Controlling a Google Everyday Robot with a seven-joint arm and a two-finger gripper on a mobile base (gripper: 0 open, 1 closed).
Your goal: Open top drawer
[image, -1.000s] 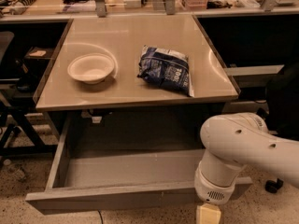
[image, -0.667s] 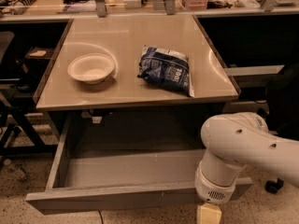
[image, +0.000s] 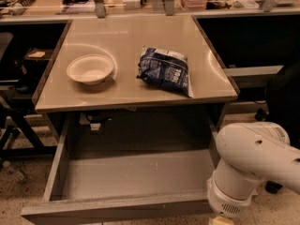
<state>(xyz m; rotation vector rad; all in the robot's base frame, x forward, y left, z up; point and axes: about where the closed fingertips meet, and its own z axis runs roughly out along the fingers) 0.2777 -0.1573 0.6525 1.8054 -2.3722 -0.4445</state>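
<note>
The top drawer (image: 131,175) is pulled far out from under the beige tabletop (image: 136,86). Its grey tray interior is bare and its front edge (image: 117,209) runs along the bottom of the view. My white arm (image: 251,165) reaches down at the lower right, by the drawer's front right corner. The gripper is at the very bottom edge (image: 221,221), just below the arm's wrist, mostly cut off.
A white bowl (image: 90,69) and a dark blue chip bag (image: 165,70) lie on the tabletop. Cluttered benches stand behind. Black table legs and a chair base (image: 14,130) are at the left, and a dark chair (image: 283,97) at the right.
</note>
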